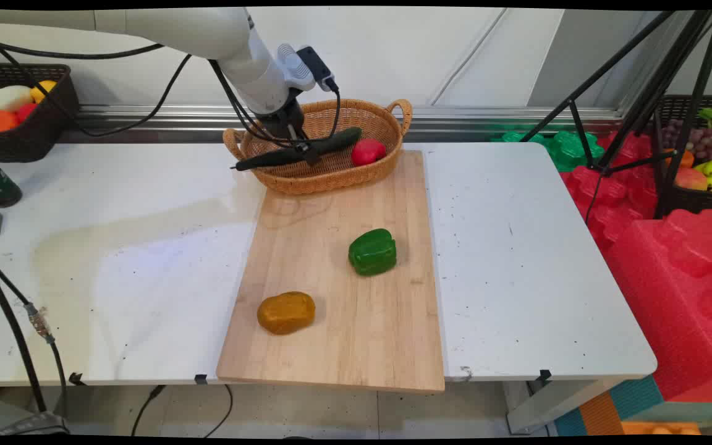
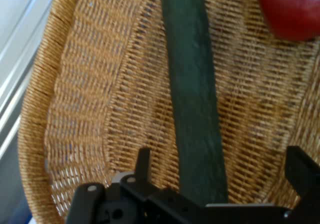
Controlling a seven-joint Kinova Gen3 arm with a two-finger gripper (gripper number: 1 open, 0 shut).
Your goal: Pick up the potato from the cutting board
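The arm reached down into the basket [image 1: 331, 176], its gripper [image 1: 302, 150] spread wide astride the cucumber [image 2: 192, 99], beside a red fruit [image 2: 290, 9].

Reached in from the upper left, white forearm sloping down to the wrist, black cables hanging off it. Pointed the black gripper [image 1: 297, 145] steeply downward, fingers [image 2: 143, 164] spread wide apart, with nothing pinched between the two tips.
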